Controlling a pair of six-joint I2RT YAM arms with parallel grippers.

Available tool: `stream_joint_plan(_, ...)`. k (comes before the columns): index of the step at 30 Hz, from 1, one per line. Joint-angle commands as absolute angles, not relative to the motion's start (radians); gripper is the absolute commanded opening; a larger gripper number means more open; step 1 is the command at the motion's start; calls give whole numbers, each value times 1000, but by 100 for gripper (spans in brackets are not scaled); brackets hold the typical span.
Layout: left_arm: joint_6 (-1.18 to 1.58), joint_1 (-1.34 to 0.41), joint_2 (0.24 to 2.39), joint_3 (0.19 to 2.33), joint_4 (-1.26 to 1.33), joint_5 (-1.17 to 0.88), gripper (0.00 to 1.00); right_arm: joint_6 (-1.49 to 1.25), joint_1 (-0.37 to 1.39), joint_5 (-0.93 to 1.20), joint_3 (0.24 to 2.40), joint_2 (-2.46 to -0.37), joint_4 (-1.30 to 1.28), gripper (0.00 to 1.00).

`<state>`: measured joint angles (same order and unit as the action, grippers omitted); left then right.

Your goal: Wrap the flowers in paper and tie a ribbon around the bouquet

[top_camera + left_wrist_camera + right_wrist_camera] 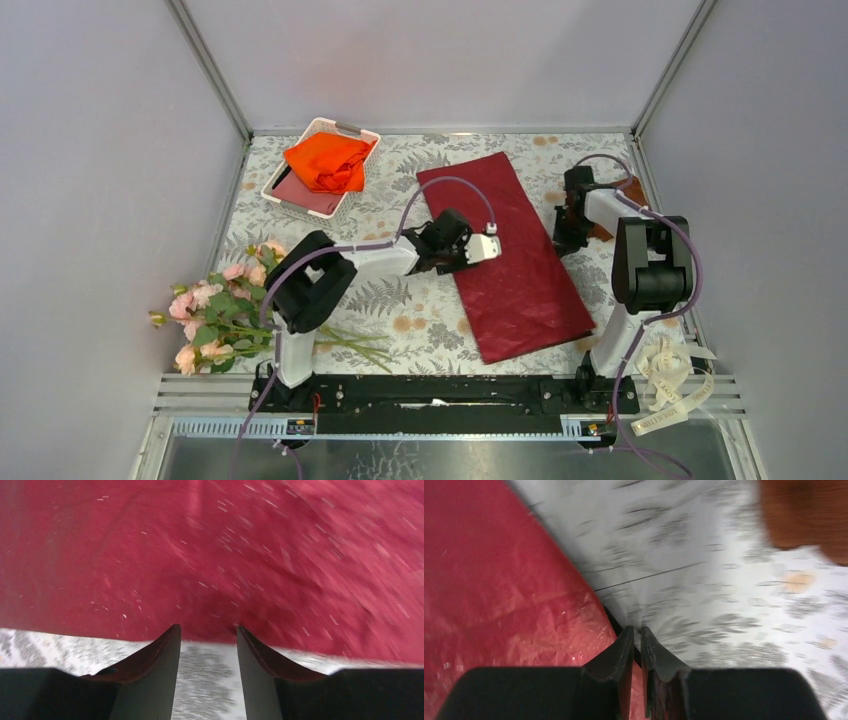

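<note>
Lying lower left, well apart from the paper: flowers (215,315) | centre: left gripper (207,630) at paper's left edge, jaws parted, nothing between | paper (520,270) flat, diagonal | right gripper (638,630) at its right edge, jaws nearly together, pinch impossible to tell | lower right: ribbon (672,385) heaped.

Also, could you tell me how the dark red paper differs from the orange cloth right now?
The paper is dark red and slightly shiny; the orange cloth is a much brighter colour. The paper lies spread flat, slanted across the table; the orange cloth sits bunched up in a white basket. The paper covers far more area than the orange cloth does. Both are pliable sheets in warm colours.
</note>
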<state>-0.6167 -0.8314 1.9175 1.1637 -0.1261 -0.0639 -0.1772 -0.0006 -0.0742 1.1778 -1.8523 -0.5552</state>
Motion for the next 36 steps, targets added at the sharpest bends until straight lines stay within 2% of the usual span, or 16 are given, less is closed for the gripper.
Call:
stream_joint_plan(1,-666,-704,2000,1231,-36,71,51,-170,107,180,1145,-1848,-580,18)
stream_joint_plan(6,-639,-560,2003,1301,-51,67,51,-204,166,331,1128,-1760,-518,19)
stream_joint_plan(9,-626,-492,1925,1274,-80,-22,53,-219,166,318,1108,-1666,-493,24)
stream_joint_plan(11,-624,-469,1833,1247,-148,-127,59,-249,166,315,1071,-1613,-459,25)
stream_joint_plan(16,-706,-487,1611,1100,-331,-383,84,-390,178,455,916,-1550,-248,36)
stream_joint_plan(20,-755,-544,1494,1009,-464,-387,98,-481,221,458,835,-1534,-122,44)
stream_joint_plan(29,-799,-683,1340,822,-538,-317,99,-545,271,494,729,-1563,-39,48)
stream_joint_plan(36,-816,-752,1351,810,-530,-361,99,-527,273,432,697,-1540,-65,52)
